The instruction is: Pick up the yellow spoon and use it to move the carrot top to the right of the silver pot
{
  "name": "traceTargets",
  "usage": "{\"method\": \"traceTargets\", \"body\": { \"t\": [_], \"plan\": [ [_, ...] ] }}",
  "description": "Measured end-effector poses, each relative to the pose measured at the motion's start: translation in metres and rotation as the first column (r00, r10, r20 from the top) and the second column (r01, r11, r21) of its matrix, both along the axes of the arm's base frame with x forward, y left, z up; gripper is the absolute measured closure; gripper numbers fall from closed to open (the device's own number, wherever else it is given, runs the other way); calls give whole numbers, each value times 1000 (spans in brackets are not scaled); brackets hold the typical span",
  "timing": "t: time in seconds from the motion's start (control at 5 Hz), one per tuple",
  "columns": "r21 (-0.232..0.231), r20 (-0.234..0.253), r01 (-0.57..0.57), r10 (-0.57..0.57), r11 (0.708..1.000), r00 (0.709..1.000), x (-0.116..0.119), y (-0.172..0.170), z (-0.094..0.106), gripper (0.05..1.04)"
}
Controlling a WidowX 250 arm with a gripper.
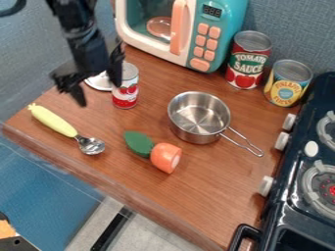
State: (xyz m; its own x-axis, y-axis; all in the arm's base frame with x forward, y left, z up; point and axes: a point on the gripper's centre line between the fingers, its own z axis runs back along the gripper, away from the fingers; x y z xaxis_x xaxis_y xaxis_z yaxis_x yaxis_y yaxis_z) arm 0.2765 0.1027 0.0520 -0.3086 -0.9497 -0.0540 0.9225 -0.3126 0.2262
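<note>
Hanging open — gripper (99, 93) over counter (216, 191) — fingers well apart, near spoon (62, 124).

The arm (82, 41) hangs, tool (99, 94) down, 2 fingers (79, 95) apart.

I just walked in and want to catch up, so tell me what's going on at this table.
The robot's gripper hangs open over the far left part of the wooden table, holding nothing. The yellow spoon it is meant to use lies on the table, untouched. The carrot top sits between the spoon and the silver pot, nearer the camera than the pot and not yet to its right.
</note>
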Motion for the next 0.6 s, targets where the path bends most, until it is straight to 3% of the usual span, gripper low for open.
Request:
{"method": "traceTargets", "body": {
  "t": [0.2, 0.6],
  "plan": [
    [31, -18, -58, 59, 998, 998, -9, 25, -23, 83],
    [19, -16, -135, 135, 991, 991, -16, 56, -37, 83]
  ]
}}
